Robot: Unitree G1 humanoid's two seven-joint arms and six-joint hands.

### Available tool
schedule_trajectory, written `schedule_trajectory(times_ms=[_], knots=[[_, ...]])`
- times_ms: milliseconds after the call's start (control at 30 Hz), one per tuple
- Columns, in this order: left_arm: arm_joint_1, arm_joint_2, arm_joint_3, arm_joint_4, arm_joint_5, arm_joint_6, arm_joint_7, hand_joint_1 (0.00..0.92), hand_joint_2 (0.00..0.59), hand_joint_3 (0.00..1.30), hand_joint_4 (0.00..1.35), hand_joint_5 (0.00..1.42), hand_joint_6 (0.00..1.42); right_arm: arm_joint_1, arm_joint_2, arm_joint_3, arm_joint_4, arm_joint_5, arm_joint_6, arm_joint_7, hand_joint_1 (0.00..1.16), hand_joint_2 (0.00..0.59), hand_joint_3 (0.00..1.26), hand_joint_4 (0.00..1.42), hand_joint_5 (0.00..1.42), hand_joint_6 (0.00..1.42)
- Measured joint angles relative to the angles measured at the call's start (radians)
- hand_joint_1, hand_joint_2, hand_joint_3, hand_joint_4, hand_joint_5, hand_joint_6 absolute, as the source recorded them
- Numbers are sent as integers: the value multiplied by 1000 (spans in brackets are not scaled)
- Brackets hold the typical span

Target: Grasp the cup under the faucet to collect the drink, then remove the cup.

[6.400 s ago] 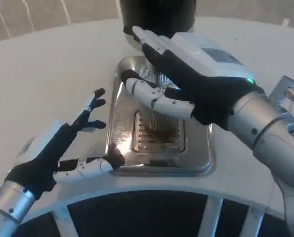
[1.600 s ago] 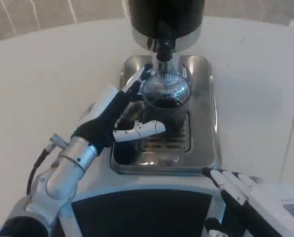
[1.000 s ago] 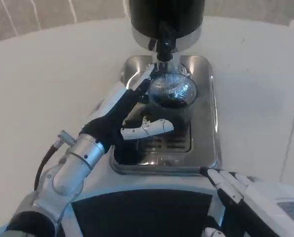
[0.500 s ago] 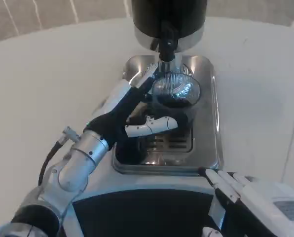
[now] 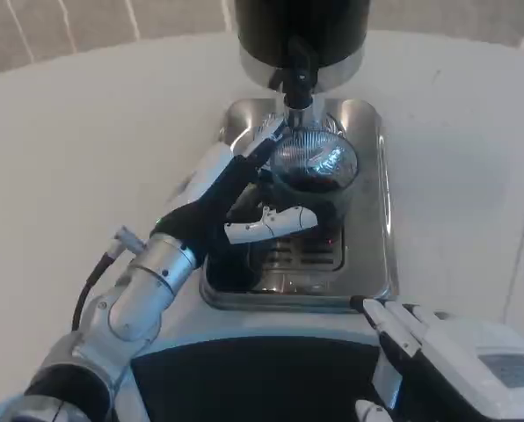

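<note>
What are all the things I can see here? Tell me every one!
Table: one, white, under everything.
Tray: one, shiny silver, middle of the table, with a slotted grate.
Dispenser: one, black with a silver base, at the tray's far end.
Faucet: one, black and silver, right above the cup.
Cup: one, clear with dark drink inside, on the tray under the faucet.
Left hand: one, white and black, fingers around the cup's left side.
Right hand: one, white and black, bottom right, near the tray's front corner.
</note>
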Motion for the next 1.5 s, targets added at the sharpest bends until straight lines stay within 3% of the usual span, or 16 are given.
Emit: schedule_trajectory(times_ms=[800,1500], knots=[[-21,-16,-29,24,31,9,71,345,54,191,190,473,362,-32,-2,58,0,-84,107,5,90,548,0,0,0,0],[-25,-16,-56,34,57,10,143,373,67,325,262,550,410,-73,-3,78,0,-120,178,21,112,544,0,0,0,0]])
